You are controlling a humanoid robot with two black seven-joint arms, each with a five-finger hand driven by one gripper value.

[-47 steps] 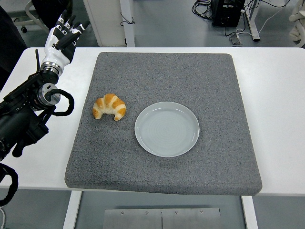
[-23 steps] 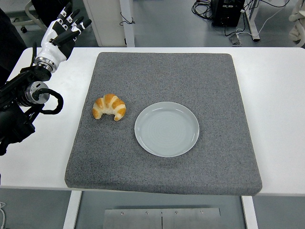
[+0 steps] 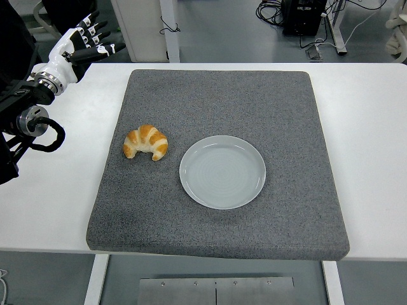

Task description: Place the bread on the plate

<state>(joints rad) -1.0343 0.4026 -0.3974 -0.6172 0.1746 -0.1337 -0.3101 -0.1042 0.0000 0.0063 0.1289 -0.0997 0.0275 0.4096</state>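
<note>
One hand (image 3: 79, 46) in view | arm cropped left | bread (image 3: 145, 142) beside plate (image 3: 222, 171)

Lab: floor cables (image 3: 275, 9), electronics box (image 3: 304, 16).

The left arm (image 3: 25, 108) is drawing back toward the left edge; less of it shows than a second ago. The left hand (image 3: 75, 46) now sits farther left and slightly farther back, over the table's far left corner, with its fingers (image 3: 102, 39) spread and pointing more rightward.
</note>
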